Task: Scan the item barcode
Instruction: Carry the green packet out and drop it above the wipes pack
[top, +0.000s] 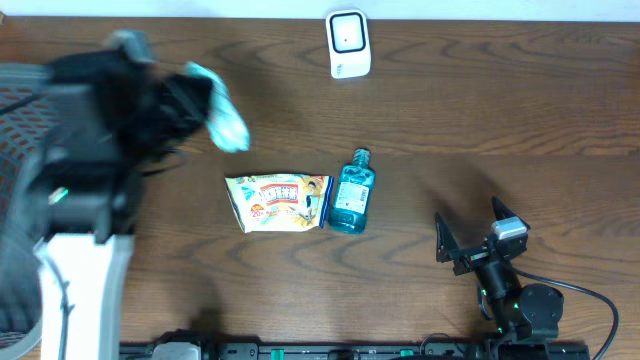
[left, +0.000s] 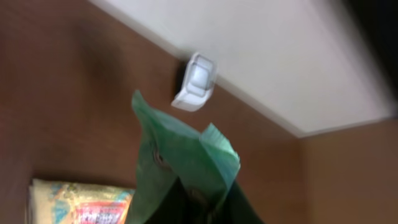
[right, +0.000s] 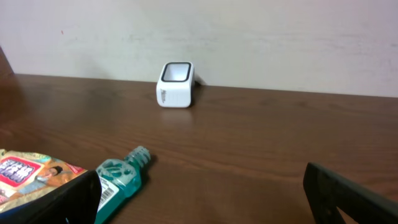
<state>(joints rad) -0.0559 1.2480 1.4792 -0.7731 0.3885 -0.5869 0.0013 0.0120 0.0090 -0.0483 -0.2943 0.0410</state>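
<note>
**A:** Where does each camera sit?

**B:** Overhead looks straight down on the wooden table (top: 450, 120) from high up. The left wrist view hangs above the table's left, tilted toward the far edge, with a green packet (left: 180, 162) close before the lens. The right wrist view sits low near the front edge, facing the back wall.

**A:** What do they share?

**B:** All three show the white scanner (right: 175, 84) and yellow snack bag (top: 278, 203).

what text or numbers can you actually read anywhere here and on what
No text reads clearly enough to quote.
snack bag: red banner with white lettering, too small and blurred to read.
mouthwash bottle: label print too small to read.
green packet: dark print, blurred.
scanner: faint marking on its side, unreadable.
</note>
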